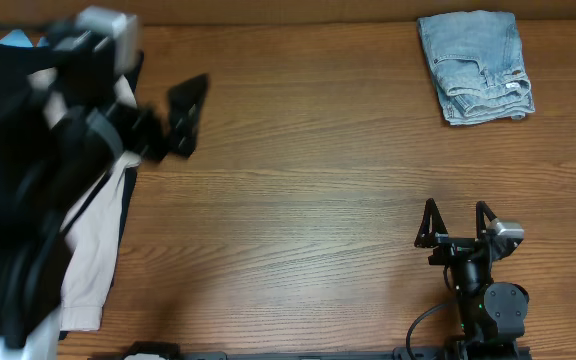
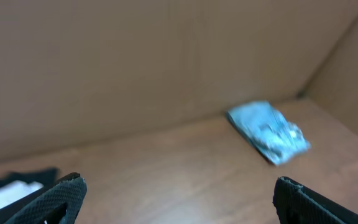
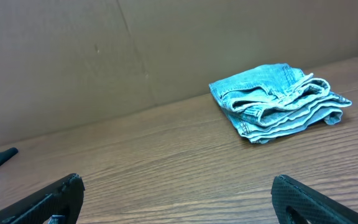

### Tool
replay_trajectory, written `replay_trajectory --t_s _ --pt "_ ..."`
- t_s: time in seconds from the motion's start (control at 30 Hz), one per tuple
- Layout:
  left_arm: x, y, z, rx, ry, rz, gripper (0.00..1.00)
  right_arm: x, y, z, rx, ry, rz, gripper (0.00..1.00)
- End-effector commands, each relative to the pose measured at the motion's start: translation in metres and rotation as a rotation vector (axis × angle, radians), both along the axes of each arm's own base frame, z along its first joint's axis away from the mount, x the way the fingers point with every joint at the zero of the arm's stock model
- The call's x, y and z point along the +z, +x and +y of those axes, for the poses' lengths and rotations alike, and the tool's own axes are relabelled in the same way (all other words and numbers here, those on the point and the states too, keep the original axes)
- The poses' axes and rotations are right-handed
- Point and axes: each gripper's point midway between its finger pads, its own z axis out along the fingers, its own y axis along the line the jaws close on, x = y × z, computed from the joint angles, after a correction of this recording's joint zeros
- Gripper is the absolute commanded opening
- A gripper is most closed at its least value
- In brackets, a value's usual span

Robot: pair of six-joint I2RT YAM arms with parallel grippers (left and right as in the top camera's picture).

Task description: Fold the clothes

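Observation:
The light-blue denim shorts (image 1: 475,66) lie folded in a compact bundle at the far right of the table. They also show in the right wrist view (image 3: 277,101) and, blurred, in the left wrist view (image 2: 267,131). My left gripper (image 1: 180,113) is open and empty, raised over the left part of the table, far from the shorts; its image is blurred. My right gripper (image 1: 457,225) is open and empty near the front right edge, well short of the shorts.
A black garment (image 1: 13,180) and a beige garment (image 1: 96,240) are piled at the left edge, under the left arm. A cardboard wall (image 3: 166,43) stands behind the table. Bare wood tabletop (image 1: 308,190) lies between the arms.

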Motion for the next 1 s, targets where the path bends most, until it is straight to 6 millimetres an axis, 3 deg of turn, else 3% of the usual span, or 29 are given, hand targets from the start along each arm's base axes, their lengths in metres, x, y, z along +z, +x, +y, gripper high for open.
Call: replay_trajectory --t_s 0.0,0.1,0.23,0.63,0.97 --pt "0.012 -0.029 0.030 0.143 0.046 -0.086 1.00 -0.002 0.000 0.002 0.010 -0.003 -0.004 1.00" --pt "0.012 -0.047 0.042 0.190 0.040 -0.154 1.00 -0.002 0.000 0.002 0.010 -0.003 -0.004 1.00" --pt "-0.009 -0.044 0.051 0.229 0.033 -0.233 1.00 -0.002 0.000 0.002 0.010 -0.003 -0.004 1.00" --pt "-0.121 -0.008 0.033 0.121 0.007 -0.356 1.00 -0.002 0.000 0.002 0.010 -0.003 -0.004 1.00" --pt "-0.198 0.003 0.031 0.105 0.005 -0.384 1.00 -0.002 0.000 0.002 0.010 -0.004 -0.004 1.00"
